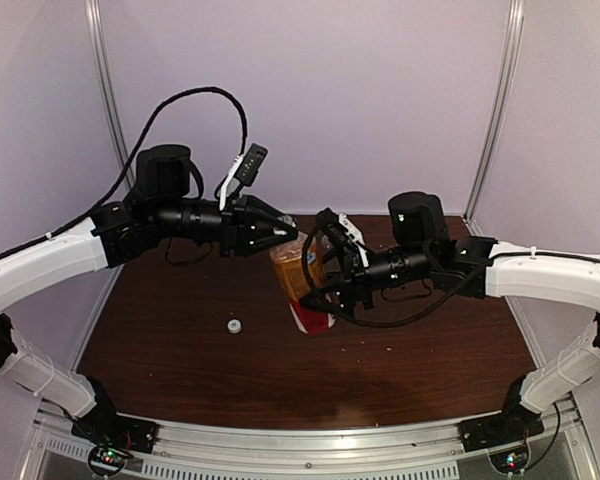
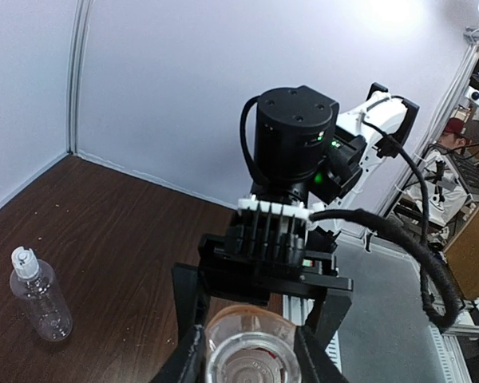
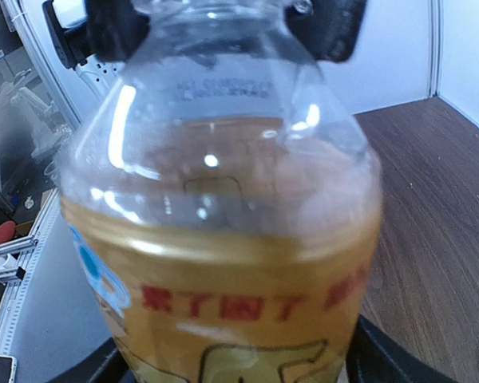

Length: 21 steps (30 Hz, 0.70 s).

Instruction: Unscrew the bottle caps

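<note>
Showing two robot arms meeting over a dark wooden surface [image 1: 180, 370], with an amber bottle [image 1: 293, 275] between them, tilted so its top leans toward the left arm. Its red-labelled base is well clear of the surface.

The left tool [image 1: 285, 235] is at the top of the amber bottle. In the left wrist view its black fingers [image 2: 190, 355] are pressed against both sides of the bottle's clear, uncapped neck, pinching it.

The right tool [image 1: 325, 285] straddles the body of the amber bottle, below its shoulder. It is not squeezing, merely standing open around the bottle.

A clear bottle [image 2: 40, 299], cap on, stands well apart from the amber bottle, on the right arm's side.

The amber bottle looks like thin plastic, more than half full, so it is probably moderately heavy, with smooth walls that would dent under a hard squeeze and could slip. The best hold is likely around the labelled middle, where liquid backs the wall. The cap seems small and stiff, and is best gripped across its rim. While the bottle is tilted, liquid could spill, as the cap is off.
</note>
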Tool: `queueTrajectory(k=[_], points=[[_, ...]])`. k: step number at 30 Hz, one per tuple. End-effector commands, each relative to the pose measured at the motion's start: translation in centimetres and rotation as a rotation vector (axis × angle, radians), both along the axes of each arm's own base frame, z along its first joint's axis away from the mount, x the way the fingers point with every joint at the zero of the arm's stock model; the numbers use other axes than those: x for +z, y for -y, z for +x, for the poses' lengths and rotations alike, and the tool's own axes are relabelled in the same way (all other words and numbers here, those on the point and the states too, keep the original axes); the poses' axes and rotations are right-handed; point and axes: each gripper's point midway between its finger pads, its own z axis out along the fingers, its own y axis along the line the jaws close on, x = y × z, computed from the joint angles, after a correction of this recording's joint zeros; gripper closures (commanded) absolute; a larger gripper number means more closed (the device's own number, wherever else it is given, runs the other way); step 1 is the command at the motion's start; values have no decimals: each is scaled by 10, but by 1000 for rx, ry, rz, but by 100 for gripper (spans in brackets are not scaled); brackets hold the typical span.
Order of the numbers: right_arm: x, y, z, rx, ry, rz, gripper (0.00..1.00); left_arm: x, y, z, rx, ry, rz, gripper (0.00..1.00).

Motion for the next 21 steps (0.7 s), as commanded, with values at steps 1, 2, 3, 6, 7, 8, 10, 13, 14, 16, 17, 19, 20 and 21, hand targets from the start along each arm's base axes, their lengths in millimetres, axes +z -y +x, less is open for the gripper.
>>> queueTrajectory(k=[1, 2, 3, 6, 7, 8, 10, 13, 14, 16, 17, 19, 20, 21], points=[[4, 7, 14, -96, 22, -30, 7, 8, -14, 1, 63, 84, 29, 100], [3, 9, 16, -110, 23, -35, 2, 4, -17, 5, 88, 85, 52, 100], [3, 11, 17, -125, 24, -40, 0, 0, -21, 8, 112, 91, 72, 100], [2, 19, 26, -186, 38, -58, 0, -14, -36, 29, 243, 105, 149, 100], [2, 22, 29, -210, 43, -64, 0, -20, -43, 39, 303, 109, 183, 100], [1, 25, 33, -237, 48, -74, 0, -25, -50, 49, 368, 112, 213, 100], [1, 31, 44, -302, 59, -91, 0, -37, -67, 74, 532, 120, 283, 100], [0, 41, 61, -406, 72, -116, 0, -53, -96, 107, 765, 143, 369, 100], [0, 44, 66, -443, 75, -121, 0, -57, -105, 116, 831, 150, 389, 100], [1, 51, 75, -509, 80, -127, 0, -63, -116, 129, 918, 160, 401, 100], [1, 53, 78, -533, 79, -130, 0, -66, -121, 135, 952, 160, 406, 100], [1, 57, 82, -565, 78, -132, 0, -72, -128, 146, 1006, 160, 408, 100], [-1, 58, 83, -570, 76, -133, 0, -78, -130, 152, 1030, 159, 413, 100], [-1, 60, 83, -576, 75, -133, 0, -82, -132, 157, 1051, 163, 415, 100]])
